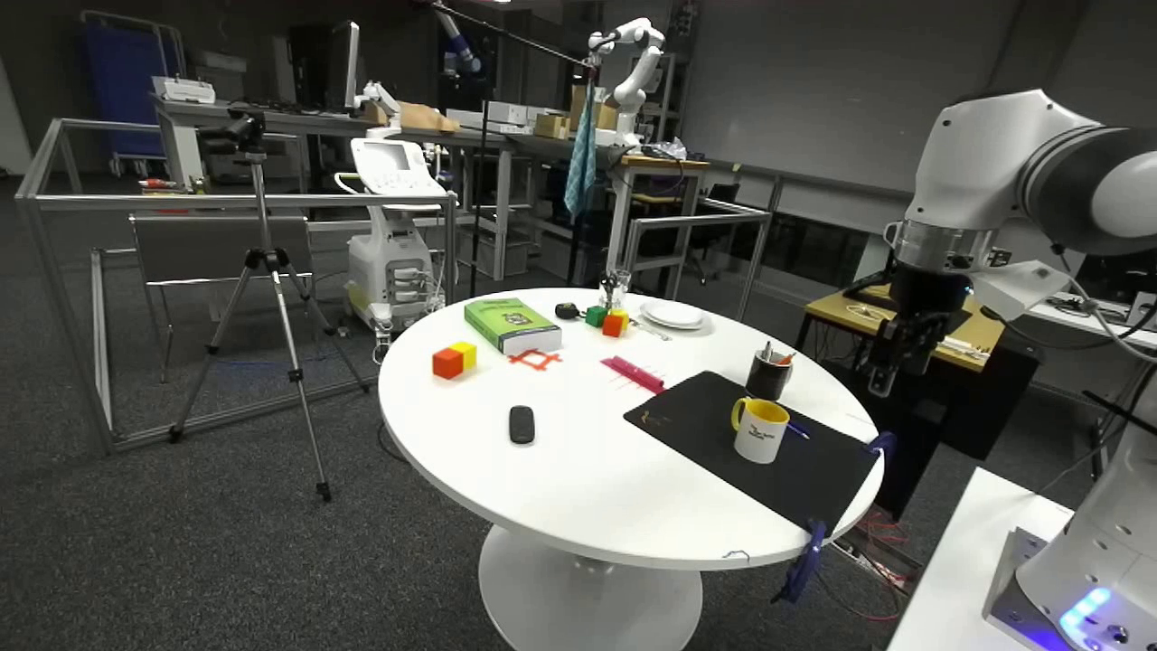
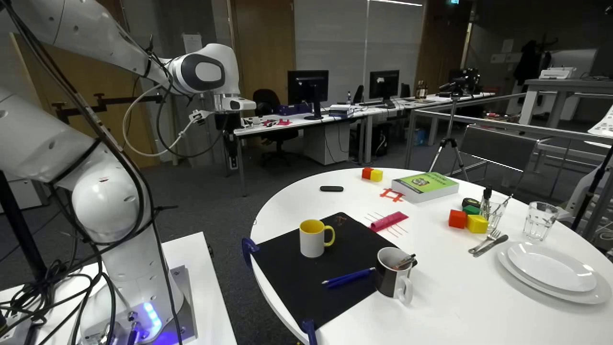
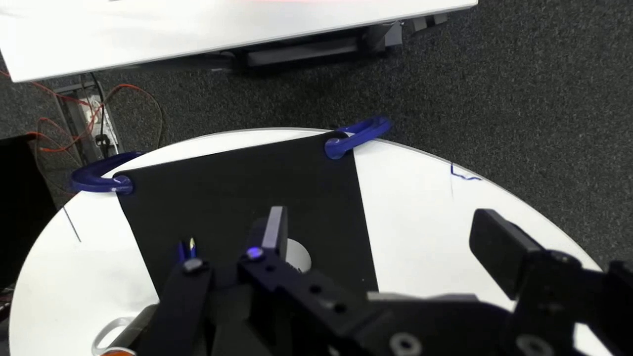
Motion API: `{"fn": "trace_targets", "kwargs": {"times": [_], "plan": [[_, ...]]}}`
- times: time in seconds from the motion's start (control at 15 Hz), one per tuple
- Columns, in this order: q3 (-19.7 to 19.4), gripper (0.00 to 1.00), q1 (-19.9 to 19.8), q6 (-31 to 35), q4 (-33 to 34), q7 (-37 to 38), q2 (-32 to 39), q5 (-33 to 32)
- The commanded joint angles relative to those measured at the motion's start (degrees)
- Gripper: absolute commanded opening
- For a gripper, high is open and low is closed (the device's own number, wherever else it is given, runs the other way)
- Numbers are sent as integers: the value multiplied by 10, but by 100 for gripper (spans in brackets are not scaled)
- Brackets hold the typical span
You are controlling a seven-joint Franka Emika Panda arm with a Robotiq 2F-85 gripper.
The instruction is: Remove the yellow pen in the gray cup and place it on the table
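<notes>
End effector (image 3: 382, 225) nearest the wrist camera, fingers spread wide apart; dark, blurred linkage blocks much beneath. To its left, gray cup (image 3: 137, 326) half covered and cut off by the frame, orange sliver (image 3: 118, 353) at its mouth. Mug (image 3: 299, 254) mostly behind one finger; blue pens (image 3: 181, 251) partly covered. In an exterior view, cup upright at the right corner of the black mat (image 2: 292, 261), on the white desk (image 2: 459, 278); how much of its base overlaps the mat, cannot tell. Several slim items (image 2: 406, 261) lean in it, lower ends hidden. Yellow pen cannot be told among them. In both exterior views the end effector hangs well apart from the cup, finger gap too small to read.
</notes>
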Motion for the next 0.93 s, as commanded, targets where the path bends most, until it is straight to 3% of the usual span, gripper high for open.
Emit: {"fn": "trace_targets", "kwargs": {"times": [0.0, 0.53, 0.87], "plan": [[-34, 100, -18, 17, -10, 16, 0, 0], [-151, 100, -101, 65, -20, -8, -10, -1], [-209, 100, -164, 102, -7, -37, 22, -18]]}}
